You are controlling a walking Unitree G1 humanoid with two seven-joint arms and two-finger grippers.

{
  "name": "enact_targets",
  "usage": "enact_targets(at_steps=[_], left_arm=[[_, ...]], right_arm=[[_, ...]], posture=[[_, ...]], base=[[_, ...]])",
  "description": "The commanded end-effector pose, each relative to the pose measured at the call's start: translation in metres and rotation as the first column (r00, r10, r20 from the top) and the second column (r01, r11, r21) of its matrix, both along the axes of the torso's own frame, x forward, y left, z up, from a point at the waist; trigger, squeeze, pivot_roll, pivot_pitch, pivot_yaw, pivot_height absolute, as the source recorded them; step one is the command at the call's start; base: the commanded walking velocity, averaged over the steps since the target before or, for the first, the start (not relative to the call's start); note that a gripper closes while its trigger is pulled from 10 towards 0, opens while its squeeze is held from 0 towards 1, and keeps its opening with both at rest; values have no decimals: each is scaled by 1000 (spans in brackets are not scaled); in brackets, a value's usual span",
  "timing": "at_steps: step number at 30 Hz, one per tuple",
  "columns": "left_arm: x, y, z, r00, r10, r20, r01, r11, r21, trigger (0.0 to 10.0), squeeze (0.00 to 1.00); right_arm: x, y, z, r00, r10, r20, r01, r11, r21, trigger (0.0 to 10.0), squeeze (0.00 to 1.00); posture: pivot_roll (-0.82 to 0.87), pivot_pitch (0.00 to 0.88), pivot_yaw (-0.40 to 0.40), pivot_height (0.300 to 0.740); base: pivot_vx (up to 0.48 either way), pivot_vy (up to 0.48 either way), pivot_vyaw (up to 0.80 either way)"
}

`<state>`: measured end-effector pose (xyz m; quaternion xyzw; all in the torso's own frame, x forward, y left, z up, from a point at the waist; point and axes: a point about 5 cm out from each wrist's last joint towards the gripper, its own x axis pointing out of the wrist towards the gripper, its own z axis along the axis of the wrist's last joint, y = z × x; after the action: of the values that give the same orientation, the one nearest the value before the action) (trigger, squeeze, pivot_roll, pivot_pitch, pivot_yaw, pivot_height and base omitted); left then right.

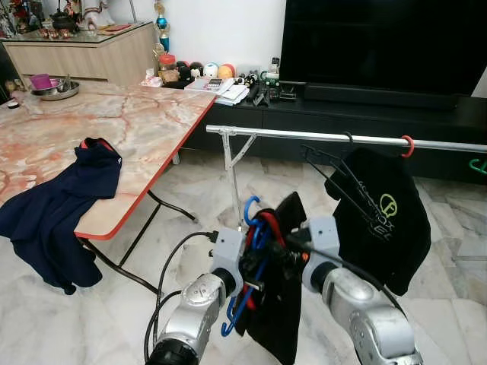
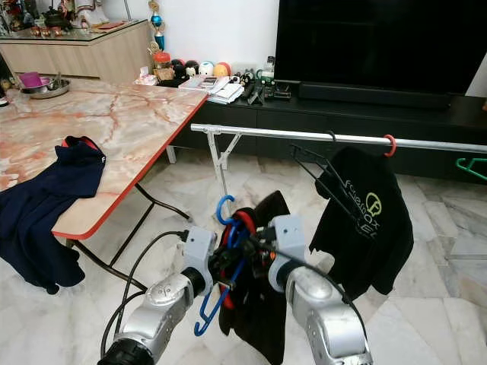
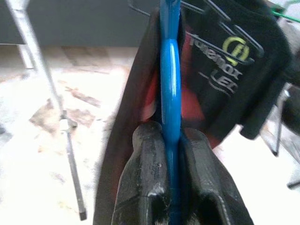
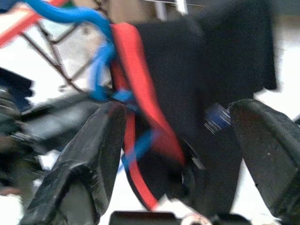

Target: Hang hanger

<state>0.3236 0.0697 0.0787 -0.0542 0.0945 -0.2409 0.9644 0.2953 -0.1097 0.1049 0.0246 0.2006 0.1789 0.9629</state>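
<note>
A blue hanger carries a black garment with red trim in front of me, below the silver rail. My left gripper is shut on the hanger's blue bar, which runs between its fingertips in the left wrist view. My right gripper is open; its fingers stand wide apart on either side of the garment's red collar. The hanger's hook sits lower than the rail and apart from it.
A black T-shirt with a green logo hangs on the rail beside a red hook. A green hanger is at far right. A marble table with a navy garment stands left. A TV console is behind.
</note>
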Motion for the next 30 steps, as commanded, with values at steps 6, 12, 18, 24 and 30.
enact_targets(at_steps=[6,12,18,24,30], left_arm=[[6,-1,14,997,7,74,-5,1000,-18,10000,0],[5,-4,14,997,4,81,-1,999,-33,10000,0],[-5,-10,4,985,-163,63,161,986,45,10000,0],[-21,-17,-8,951,-310,20,308,950,56,10000,0],[-40,-27,-17,861,-507,-39,509,858,66,10000,0]], right_arm=[[14,-23,26,982,-146,120,129,982,139,10000,1000],[5,-17,24,994,26,102,-34,996,85,10000,1000],[28,-85,50,902,-349,256,349,936,44,10000,1000],[42,-119,92,865,-320,387,357,934,-27,10000,0],[51,-114,110,930,-26,366,52,997,-62,10000,0]], posture=[[35,0,-35,740],[38,0,-42,740],[33,0,-34,740],[7,0,-24,740],[2,0,-23,740]], base=[[0,0,0],[0,0,0],[0,0,0],[0,0,0],[0,0,0]])
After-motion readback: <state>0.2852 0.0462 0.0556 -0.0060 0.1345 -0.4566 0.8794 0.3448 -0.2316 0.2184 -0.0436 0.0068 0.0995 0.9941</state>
